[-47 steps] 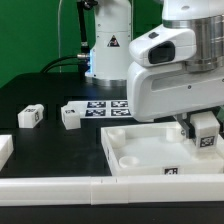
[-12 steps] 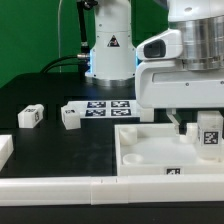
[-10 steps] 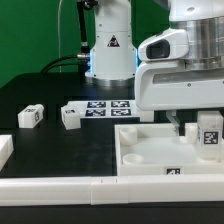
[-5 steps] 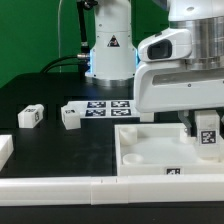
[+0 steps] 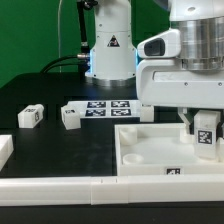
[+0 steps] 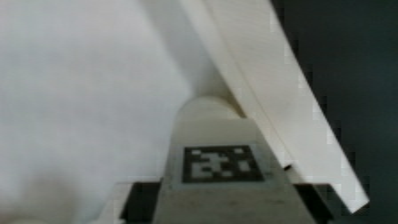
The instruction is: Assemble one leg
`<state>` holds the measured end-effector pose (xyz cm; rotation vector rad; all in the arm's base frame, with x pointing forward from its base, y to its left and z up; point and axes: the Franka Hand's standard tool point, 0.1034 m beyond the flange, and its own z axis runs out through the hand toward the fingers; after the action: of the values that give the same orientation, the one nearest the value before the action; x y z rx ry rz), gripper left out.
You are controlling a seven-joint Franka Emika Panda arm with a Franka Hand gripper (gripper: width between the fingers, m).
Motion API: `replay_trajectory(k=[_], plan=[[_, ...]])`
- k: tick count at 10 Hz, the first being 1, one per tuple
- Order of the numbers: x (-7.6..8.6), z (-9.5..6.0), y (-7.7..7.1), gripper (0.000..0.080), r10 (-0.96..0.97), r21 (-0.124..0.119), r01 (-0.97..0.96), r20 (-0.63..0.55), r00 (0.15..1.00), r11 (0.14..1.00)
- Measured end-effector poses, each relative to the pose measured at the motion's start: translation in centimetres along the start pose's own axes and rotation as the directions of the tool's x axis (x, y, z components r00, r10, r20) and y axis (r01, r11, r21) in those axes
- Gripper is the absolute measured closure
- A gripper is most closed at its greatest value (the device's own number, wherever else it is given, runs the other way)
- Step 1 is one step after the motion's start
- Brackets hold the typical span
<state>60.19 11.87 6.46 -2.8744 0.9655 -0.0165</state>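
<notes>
Exterior view shows you the gripper (image 5: 207, 138), clamped on the leg (image 5: 207, 127), has barely moved over the tray (image 5: 150, 160) near the bench's front edge; seating likely unfinished.

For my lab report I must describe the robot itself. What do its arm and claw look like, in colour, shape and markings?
The arm has smooth, rounded white shells with a dark recess at one joint. Its white base column carries a triangular sticker and glows blue at the side. The claw has a boxy white body and dark fingers.
</notes>
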Motion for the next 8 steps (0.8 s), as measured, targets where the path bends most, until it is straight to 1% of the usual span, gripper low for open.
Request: replay_trajectory(k=[1,2,3,4,5,6,7,8], plan=[[-0.03,0.06,0.01,0.0513,0.142,-0.001,-0.142,0.0,0.99,0.99],[-0.06,0.1,-0.01,0.0512,0.228,-0.001,-0.228,0.0,0.974,0.974],[-0.18,0.16,-0.09,0.0512,0.378,0.0,-0.378,0.003,0.926,0.926],[-0.31,0.22,-0.23,0.0512,0.491,0.0,-0.491,0.005,0.871,0.871],[-0.44,0.28,-0.4,0.0512,0.562,-0.001,-0.562,0.004,0.827,0.827],[-0.64,0.3,-0.63,0.0512,0.683,0.003,-0.683,0.012,0.73,0.73],[-0.74,0.33,-0.82,0.0512,0.765,0.007,-0.765,0.024,0.643,0.644],[-0.64,0.29,-0.76,0.0512,0.788,0.007,-0.788,0.027,0.615,0.615]])
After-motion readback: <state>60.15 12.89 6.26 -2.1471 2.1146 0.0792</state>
